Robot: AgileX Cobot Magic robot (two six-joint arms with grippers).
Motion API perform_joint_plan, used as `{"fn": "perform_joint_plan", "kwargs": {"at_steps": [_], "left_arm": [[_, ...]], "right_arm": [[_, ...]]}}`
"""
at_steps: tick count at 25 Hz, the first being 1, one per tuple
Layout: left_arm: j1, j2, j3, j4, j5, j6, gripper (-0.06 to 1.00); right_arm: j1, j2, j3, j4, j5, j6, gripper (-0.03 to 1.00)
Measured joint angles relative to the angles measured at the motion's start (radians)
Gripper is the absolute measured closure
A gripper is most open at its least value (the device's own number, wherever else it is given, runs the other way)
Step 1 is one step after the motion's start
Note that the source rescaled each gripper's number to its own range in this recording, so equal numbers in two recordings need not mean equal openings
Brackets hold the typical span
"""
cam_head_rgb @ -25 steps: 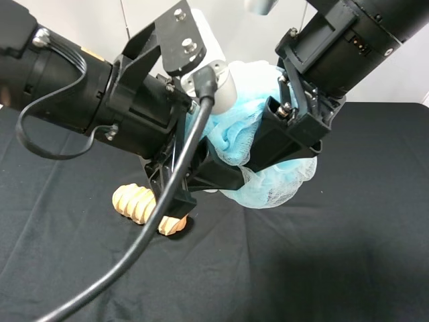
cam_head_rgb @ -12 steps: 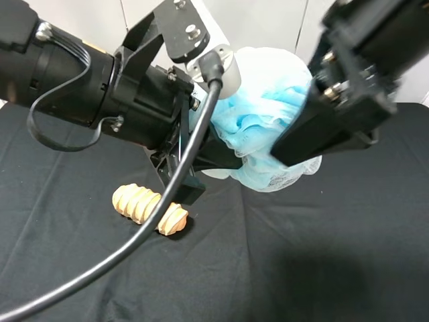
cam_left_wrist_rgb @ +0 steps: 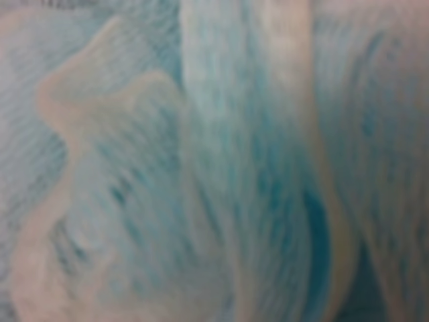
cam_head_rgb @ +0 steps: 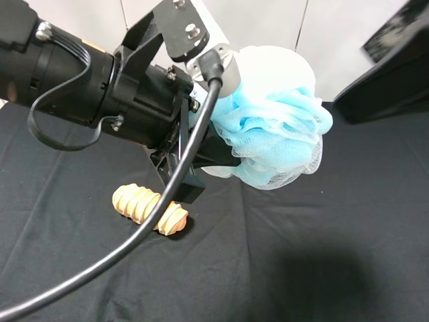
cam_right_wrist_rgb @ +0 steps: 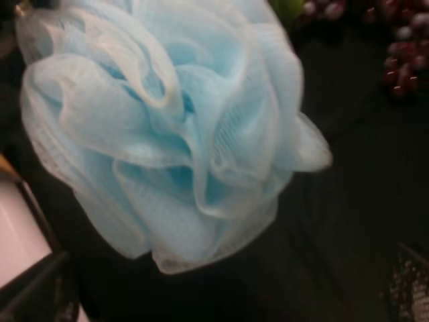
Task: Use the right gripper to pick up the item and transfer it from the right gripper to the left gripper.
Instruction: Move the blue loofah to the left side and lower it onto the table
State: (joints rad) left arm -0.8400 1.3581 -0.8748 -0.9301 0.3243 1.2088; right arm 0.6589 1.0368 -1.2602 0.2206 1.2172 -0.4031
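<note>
The light-blue mesh pouf (cam_head_rgb: 278, 124) hangs in the air above the black cloth, held by my left gripper (cam_head_rgb: 224, 159), whose black fingers are shut on its left side. The pouf fills the whole left wrist view (cam_left_wrist_rgb: 214, 161), blurred and very close. My right gripper is apart from the pouf; in the exterior view only its blurred black fingers show at the right edge. The right wrist view looks at the pouf (cam_right_wrist_rgb: 174, 127) from a short way off, with a fingertip (cam_right_wrist_rgb: 410, 282) at each bottom corner of the frame.
A ridged tan bread loaf (cam_head_rgb: 149, 208) lies on the black cloth (cam_head_rgb: 322, 255) below the left arm. A purple-red grape bunch (cam_right_wrist_rgb: 402, 40) with a green leaf (cam_right_wrist_rgb: 288, 8) lies beyond the pouf. A thick black cable (cam_head_rgb: 134, 248) loops down from the left arm.
My right gripper has let go of the pouf and pulled back up and to the right. The left gripper keeps hold of the pouf, which has hardly moved.
</note>
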Motion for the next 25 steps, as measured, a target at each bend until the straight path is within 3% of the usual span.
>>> {"fn": "perform_joint_plan", "kwargs": {"at_steps": [6,11,25], "left_arm": [[0.0,0.0,0.0,0.0,0.0,0.0,0.8],[0.0,0.0,0.0,0.0,0.0,0.0,0.81],[0.0,0.0,0.0,0.0,0.0,0.0,0.85]], "right_arm": [[0.0,-0.173,0.018,-0.077,0.001,0.151,-0.03],[0.0,-0.336,0.151,-0.104,0.001,0.239,-0.03],[0.0,-0.673,0.598,-0.107,-0.007,0.282,-0.03]]}}
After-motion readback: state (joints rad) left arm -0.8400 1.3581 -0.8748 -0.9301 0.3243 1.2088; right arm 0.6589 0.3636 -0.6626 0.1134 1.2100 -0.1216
